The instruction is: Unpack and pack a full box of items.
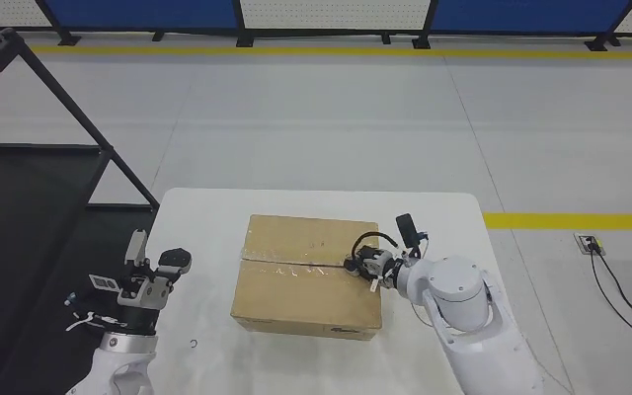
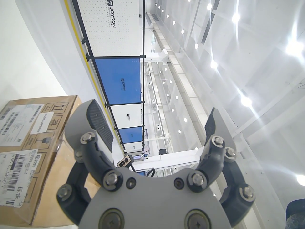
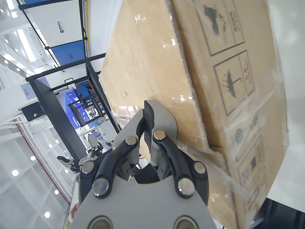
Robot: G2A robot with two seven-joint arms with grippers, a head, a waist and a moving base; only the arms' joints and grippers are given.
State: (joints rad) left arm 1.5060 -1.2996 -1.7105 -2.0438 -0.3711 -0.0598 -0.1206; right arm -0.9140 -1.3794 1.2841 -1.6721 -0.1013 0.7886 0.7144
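Plainly, the trouble starts close in with the left gripper. Its fingers are spread wide with nothing between them, it points up at the ceiling, and it stands well apart from the cardboard box, off at the box's 9 o'clock, so nothing braces the box. At the box's 3 o'clock the right gripper is clenched, its pads pressed together right at the top edge where the clear tape wraps down over the side. Whether any film is pinched between them I cannot tell. The box sits closed and taped along its middle seam at the centre of the white table. If the right arm pulls or digs from here, I judge the glossy tape may slip free of the pads, or tear away in a thin strip and leave the flaps sealed. A harder tug could instead drag the whole unheld box toward the table's 3 o'clock edge.
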